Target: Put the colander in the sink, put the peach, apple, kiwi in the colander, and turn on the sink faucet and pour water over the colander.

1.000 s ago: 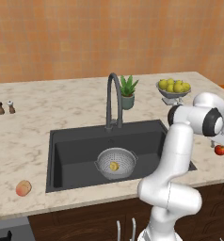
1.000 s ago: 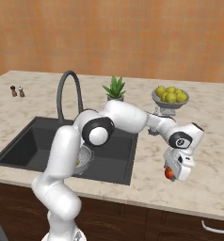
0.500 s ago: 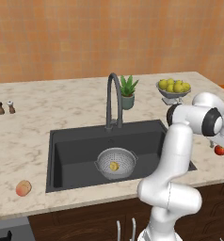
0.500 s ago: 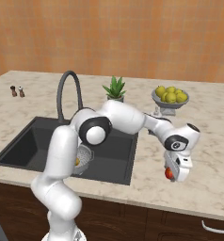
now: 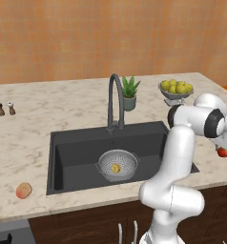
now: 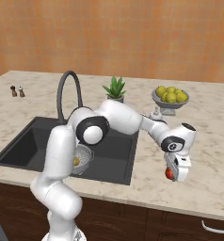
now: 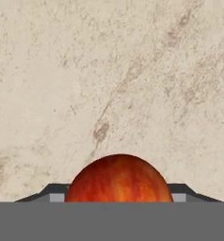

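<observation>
My bench (image 5: 63,107) is beige marble with the black sink (image 5: 77,150) set in. On it: peach (image 5: 24,190) front left, shakers (image 5: 5,108), potted plant (image 5: 129,93), fruit bowl (image 5: 176,91).

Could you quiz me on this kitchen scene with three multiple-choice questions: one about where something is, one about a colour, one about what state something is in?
1. Where is the peach?
A. in the colander
B. on the counter left of the sink
C. in the grey fruit bowl

2. What colour is the fruit at the gripper?
A. red
B. purple
C. white

3. What is the state of the sink faucet?
A. running a blue stream
B. lying broken in the basin
C. upright, no water running

Answers:
1. B: it lies on the marble counter beside the sink, apart from the colander.
2. A: the hand view shows the red apple between the jaws.
3. C: no stream falls from the spout.
</observation>
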